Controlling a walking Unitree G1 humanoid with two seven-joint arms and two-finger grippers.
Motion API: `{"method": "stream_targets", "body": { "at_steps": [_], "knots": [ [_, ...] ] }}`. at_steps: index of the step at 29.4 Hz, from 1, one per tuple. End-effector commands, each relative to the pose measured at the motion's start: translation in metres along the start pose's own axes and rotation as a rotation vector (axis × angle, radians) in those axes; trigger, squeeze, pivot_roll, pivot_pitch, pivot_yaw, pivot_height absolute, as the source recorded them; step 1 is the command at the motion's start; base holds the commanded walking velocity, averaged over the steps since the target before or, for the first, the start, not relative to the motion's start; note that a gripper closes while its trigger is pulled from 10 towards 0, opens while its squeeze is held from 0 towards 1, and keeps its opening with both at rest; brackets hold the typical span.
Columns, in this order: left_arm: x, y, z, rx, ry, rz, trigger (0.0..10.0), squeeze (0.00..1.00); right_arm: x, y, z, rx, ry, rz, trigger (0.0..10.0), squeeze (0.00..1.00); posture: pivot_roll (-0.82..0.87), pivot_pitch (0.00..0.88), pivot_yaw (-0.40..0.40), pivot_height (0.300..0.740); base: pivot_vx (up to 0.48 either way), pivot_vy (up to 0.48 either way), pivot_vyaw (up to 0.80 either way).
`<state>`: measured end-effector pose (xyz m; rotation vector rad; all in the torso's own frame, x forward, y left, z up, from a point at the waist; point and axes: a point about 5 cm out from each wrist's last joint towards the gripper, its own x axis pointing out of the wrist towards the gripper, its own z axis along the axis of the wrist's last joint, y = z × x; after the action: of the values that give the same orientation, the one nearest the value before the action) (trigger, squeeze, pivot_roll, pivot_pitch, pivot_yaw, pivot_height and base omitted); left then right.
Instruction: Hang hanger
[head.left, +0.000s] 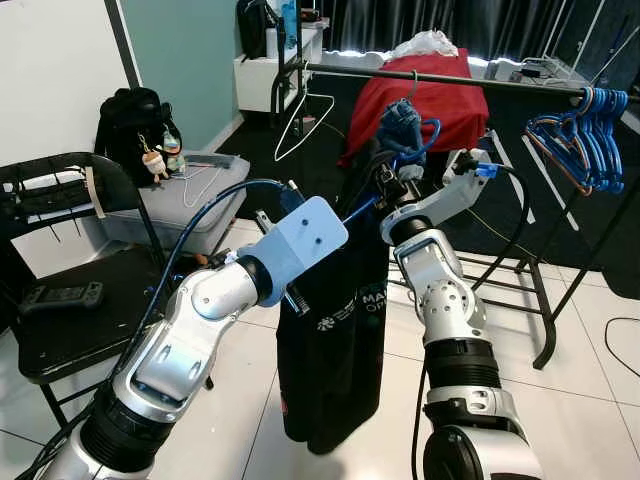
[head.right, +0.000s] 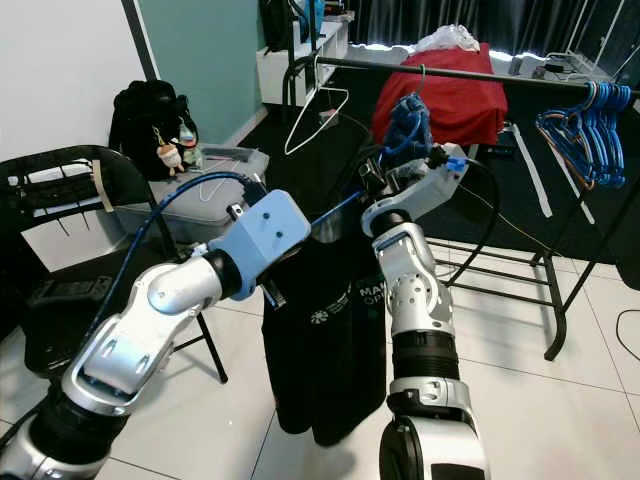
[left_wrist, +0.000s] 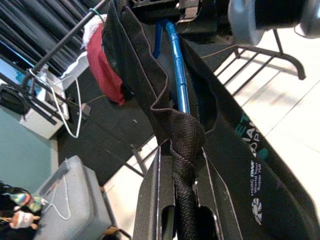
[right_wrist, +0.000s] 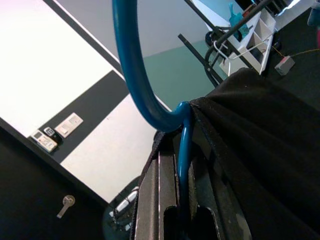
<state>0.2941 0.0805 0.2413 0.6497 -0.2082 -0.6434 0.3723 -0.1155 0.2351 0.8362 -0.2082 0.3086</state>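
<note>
Nearest, the left gripper (left_wrist: 175, 200) is clenched on a bunched seam of the black shirt (head.left: 335, 340), which hangs between the two arms above the tiled floor (head.left: 590, 330). Just beyond, the right gripper (right_wrist: 182, 200) grips the stem of the blue hanger (right_wrist: 131, 65) that is going into the shirt, its hook curving up free of any rail. Farther off, the rail (head.left: 450, 78) crosses the scene with a blue denim garment (head.left: 440, 105) on it, a white hanger (head.left: 300, 120) to the left and a cluster of blue hangers (head.left: 585, 135) at the right end. By my judgement the hanger is still being put into the shirt: the hook is not yet on the rail. Next, the right arm must lift and reach far, dropping the hook over a bare stretch. One of the hanger's shoulders is hidden inside the shirt, and the hook tip is cut off in the right wrist view.
</note>
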Motion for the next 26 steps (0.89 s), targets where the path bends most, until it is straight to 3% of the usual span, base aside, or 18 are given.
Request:
{"method": "stream_targets", "body": {
  "at_steps": [1, 7, 8, 14, 18, 19, 22, 23, 24, 26],
  "knots": [
    [0.0, 0.003, -0.01, 0.031, 0.055, 0.002, 0.0, 0.0, 0.0, 0.011, 0.002, 0.004, -0.005, 0.047, 10.0, 0.0, 0.0, 0.0, -0.023, 0.736, 0.0, 0.0, 0.0],
    [-0.001, 0.009, -0.01, 0.054, 0.056, 0.03, 0.0, 0.0, -0.003, 0.01, -0.01, -0.017, 0.071, 0.061, 10.0, 0.04, 0.0, 0.0, -0.023, 0.736, 0.0, 0.0, 0.0],
    [-0.001, 0.012, -0.01, 0.054, 0.053, 0.036, 0.0, 0.0, -0.004, 0.011, -0.012, -0.033, 0.1, 0.079, 10.0, 1.0, 0.0, 0.0, -0.027, 0.736, 0.0, 0.0, 0.0],
    [-0.002, 0.022, -0.012, 0.053, 0.051, 0.052, 0.0, 0.0, -0.012, 0.011, -0.011, -0.067, 0.157, 0.143, 10.0, 1.0, -0.01, 0.0, -0.027, 0.736, 0.0, 0.0, 0.0],
    [-0.003, 0.034, -0.017, -0.017, 0.04, 0.07, 0.0, 0.0, -0.044, 0.018, -0.005, -0.175, 0.287, 0.394, 10.0, 1.0, -0.02, 0.0, -0.026, 0.736, 0.0, 0.0, 0.0],
    [-0.003, 0.034, -0.017, -0.017, 0.04, 0.07, 0.0, 0.0, -0.044, 0.018, -0.005, -0.175, 0.287, 0.394, 10.0, 1.0, -0.02, 0.0, -0.026, 0.736, 0.0, 0.0, 0.0],
    [-0.002, 0.038, -0.017, -0.064, 0.023, 0.062, 0.0, 0.0, -0.073, 0.018, -0.009, -0.292, 0.413, 0.554, 10.0, 1.0, -0.04, 0.0, -0.023, 0.736, 0.0, 0.0, 0.0],
    [-0.002, 0.038, -0.017, -0.064, 0.023, 0.062, 0.0, 0.0, -0.073, 0.018, -0.009, -0.292, 0.413, 0.554, 10.0, 1.0, -0.04, 0.0, -0.023, 0.736, 0.0, 0.0, 0.0],
    [-0.003, 0.042, -0.019, -0.109, 0.009, 0.053, 0.0, 0.0, -0.096, 0.013, -0.007, -0.356, 0.504, 0.646, 10.0, 1.0, -0.04, 0.0, -0.022, 0.736, 0.0, 0.0, 0.0],
    [-0.003, 0.042, -0.019, -0.109, 0.009, 0.053, 0.0, 0.0, -0.096, 0.013, -0.007, -0.356, 0.504, 0.646, 10.0, 1.0, -0.04, 0.0, -0.022, 0.736, 0.0, 0.0, 0.0]
  ]
}}
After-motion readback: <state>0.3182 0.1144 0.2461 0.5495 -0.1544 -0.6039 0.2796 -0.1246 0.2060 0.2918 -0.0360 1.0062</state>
